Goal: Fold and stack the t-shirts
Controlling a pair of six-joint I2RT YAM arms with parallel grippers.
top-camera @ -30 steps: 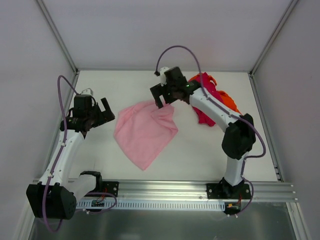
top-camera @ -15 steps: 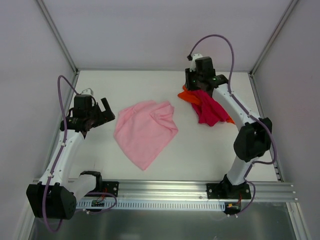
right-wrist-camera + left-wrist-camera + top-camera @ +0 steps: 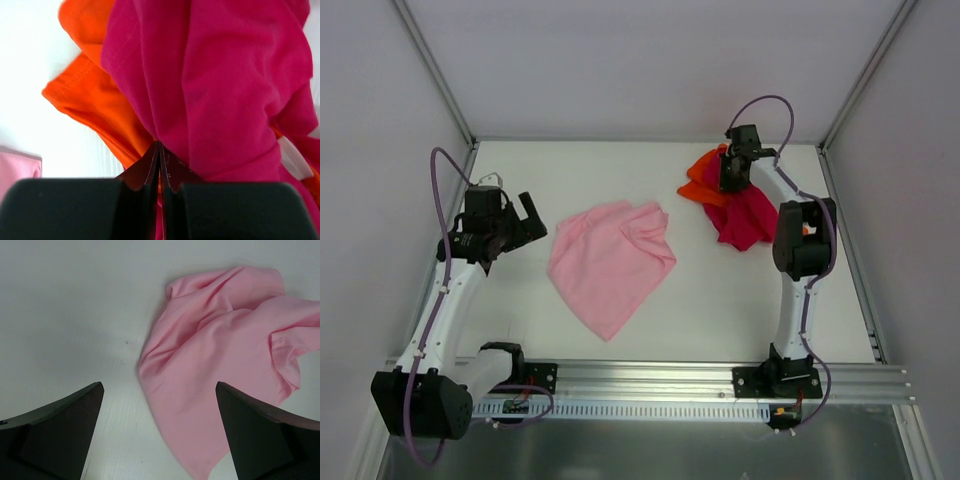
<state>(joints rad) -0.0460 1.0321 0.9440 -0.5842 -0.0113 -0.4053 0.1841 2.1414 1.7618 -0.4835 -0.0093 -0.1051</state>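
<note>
The right gripper [image 3: 727, 183] has swung off the crumpled pink shirt [image 3: 610, 260] mid-table to the far-right heap, jaws pinched on the magenta shirt [image 3: 745, 215] over the orange shirt [image 3: 700, 186], left gripper [image 3: 534, 222] idle and spread; next, seemingly, pull one free.

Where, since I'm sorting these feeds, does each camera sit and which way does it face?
Top external: above and behind, looking down at the table; left arm and right arm show.
Left wrist: on the left arm, facing down at the pink shirt; open left pincer shows.
Right wrist: on the right arm, close up; right pincer shut on the magenta shirt, orange shirt beside.
Shared: top and left wrist both show the pink shirt.
</note>
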